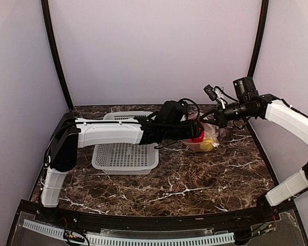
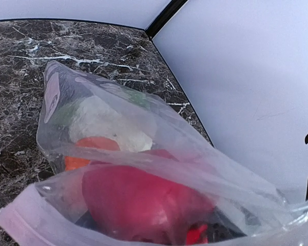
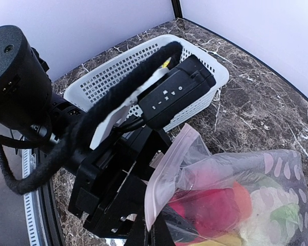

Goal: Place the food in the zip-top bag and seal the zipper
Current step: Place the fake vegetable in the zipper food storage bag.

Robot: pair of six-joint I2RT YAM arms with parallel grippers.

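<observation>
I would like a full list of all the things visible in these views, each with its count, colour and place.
zip-top bag: one, clear with pale dots, on the table right of the basket
zipper: one, pinkish-white strip, along the bag's mouth
red piece: one, red, inside the bag near the mouth
orange piece: one, orange, inside the bag beyond the red piece
cabbage-like piece: one, whitish-green, deeper inside the bag
yellow piece: at least one, yellow, inside the bag
basket: one, white mesh, partly under the left arm
table: one, dark marble pattern
left gripper: black, at the bag's mouth; grip unclear
right gripper: black, over the bag; grip unclear
</observation>
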